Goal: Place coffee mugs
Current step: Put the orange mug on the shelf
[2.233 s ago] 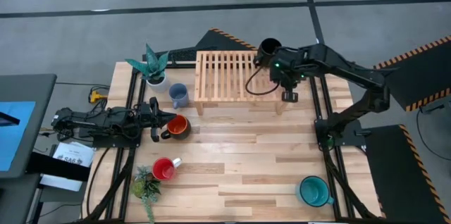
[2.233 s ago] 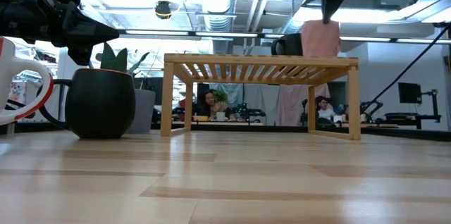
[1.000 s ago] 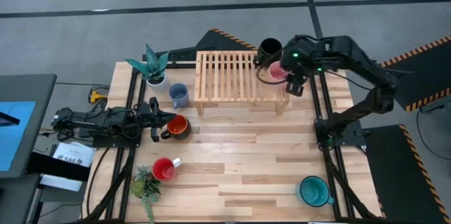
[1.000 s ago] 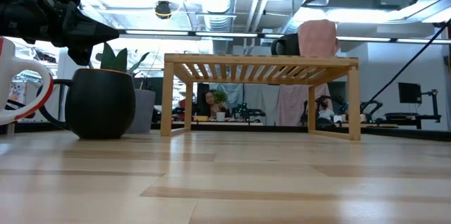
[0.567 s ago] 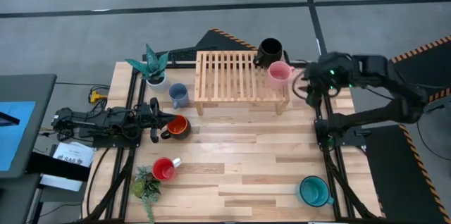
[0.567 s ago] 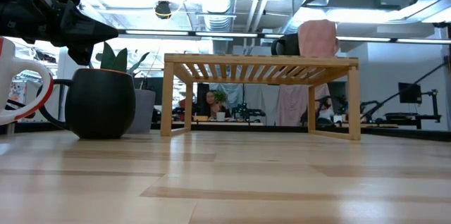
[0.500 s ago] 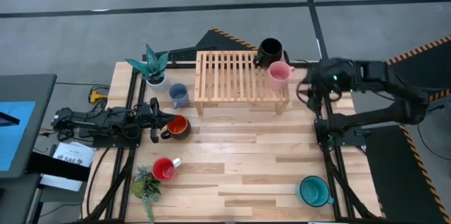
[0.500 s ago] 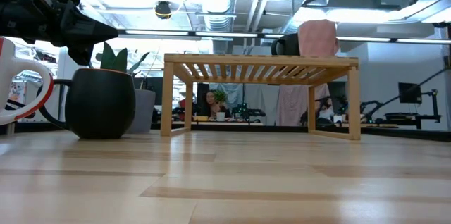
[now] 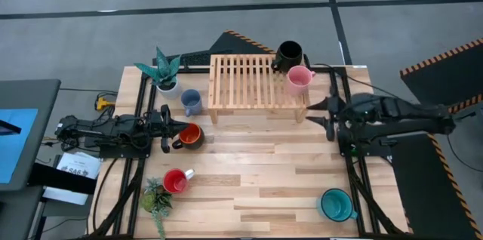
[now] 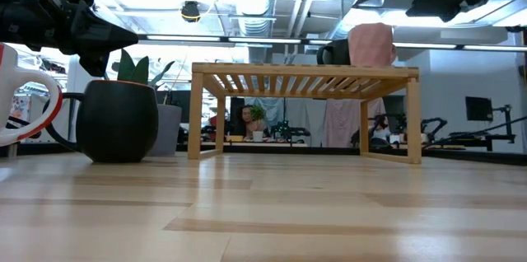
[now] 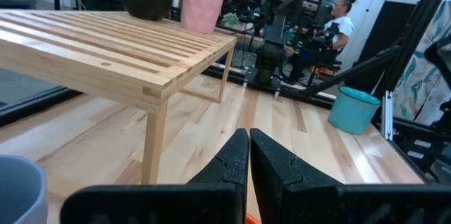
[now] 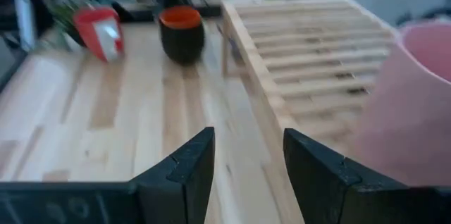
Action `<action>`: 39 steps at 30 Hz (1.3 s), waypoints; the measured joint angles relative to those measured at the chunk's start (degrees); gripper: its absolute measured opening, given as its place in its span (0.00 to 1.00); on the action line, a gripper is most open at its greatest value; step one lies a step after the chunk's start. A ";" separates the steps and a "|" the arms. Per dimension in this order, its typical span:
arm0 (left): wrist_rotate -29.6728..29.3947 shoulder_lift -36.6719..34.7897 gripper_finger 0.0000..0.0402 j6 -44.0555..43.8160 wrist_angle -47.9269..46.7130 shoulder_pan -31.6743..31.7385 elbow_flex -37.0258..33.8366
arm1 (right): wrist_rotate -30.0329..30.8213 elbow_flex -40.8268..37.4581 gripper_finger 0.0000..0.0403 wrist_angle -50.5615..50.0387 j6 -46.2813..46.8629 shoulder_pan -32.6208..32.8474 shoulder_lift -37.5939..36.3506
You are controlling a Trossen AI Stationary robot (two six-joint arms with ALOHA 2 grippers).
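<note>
A pink mug (image 9: 299, 78) and a black mug (image 9: 288, 53) stand upright on the right end of the slatted wooden rack (image 9: 249, 81). On the table top stand a pale blue mug (image 9: 191, 102), a dark mug with an orange inside (image 9: 191, 136), a red mug (image 9: 176, 181) and a teal mug (image 9: 336, 204). My right gripper (image 9: 319, 113) hovers open beside the rack's right end, pointing toward the table's left; in its wrist view the pink mug (image 12: 416, 104) is close by. My left gripper (image 9: 167, 128) is shut just above the dark mug.
Two small potted plants stand on the left side, one at the far corner (image 9: 162, 70) and one at the near edge (image 9: 157, 197). Bare wood lies between the rack and the teal mug. People sit in the room beyond the table.
My right gripper has drawn back from above the pink mug toward the table's right and near side and has sunk. It has tipped from pointing down to nearly level. The pink mug stays upright on the rack.
</note>
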 joint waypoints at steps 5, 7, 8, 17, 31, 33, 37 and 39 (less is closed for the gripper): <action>-0.07 0.00 0.00 -1.41 0.41 0.00 0.00 | 0.04 -5.66 0.48 8.23 -0.03 3.65 -3.18; -0.19 0.01 0.00 -1.48 1.58 0.00 0.00 | 0.07 -6.89 0.48 10.89 -0.08 5.09 -3.61; -0.39 0.01 0.00 -1.63 2.59 0.00 0.00 | 0.08 -7.68 0.48 12.74 -0.23 5.82 -3.68; 1.27 2.88 0.08 -1.17 10.04 0.00 0.02 | 1.76 -13.19 0.48 23.58 -4.31 9.55 -3.78; 3.79 24.37 0.51 6.76 12.75 -5.31 9.71 | 1.77 -13.19 0.48 25.15 -8.22 9.61 -3.80; 3.95 27.62 0.53 8.50 10.28 -6.55 13.38 | 1.77 -13.19 0.48 25.13 -8.22 9.61 -3.80; 2.31 33.34 0.53 7.54 -6.42 -8.49 24.26 | 1.73 -13.19 0.48 24.81 -8.20 9.63 -3.80; -0.38 36.17 0.53 4.01 -16.38 -9.26 30.66 | 1.70 -13.19 0.48 24.42 -8.20 9.61 -3.80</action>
